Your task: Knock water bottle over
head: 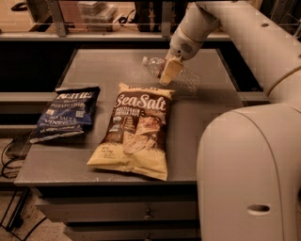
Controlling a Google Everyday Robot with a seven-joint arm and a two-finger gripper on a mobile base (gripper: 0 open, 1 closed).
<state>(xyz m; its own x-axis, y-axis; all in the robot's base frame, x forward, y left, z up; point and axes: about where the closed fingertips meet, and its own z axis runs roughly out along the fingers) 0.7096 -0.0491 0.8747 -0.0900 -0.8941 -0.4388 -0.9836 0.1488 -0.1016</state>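
Note:
The water bottle [187, 79] is a small clear ribbed bottle. It is sideways between my gripper's fingers, just above the back of the grey table [103, 66], with its pale cap pointing left. My gripper [169, 71] hangs from the white arm coming in from the upper right. It is over the bottle's middle and hides part of it, just behind the top edge of the Sea Salt chip bag [136, 129].
A dark blue chip bag [68, 113] lies flat at the table's left. My white body [249, 174] fills the lower right foreground. A raised shelf with clutter [94, 14] runs behind the table. Drawers sit under the front edge.

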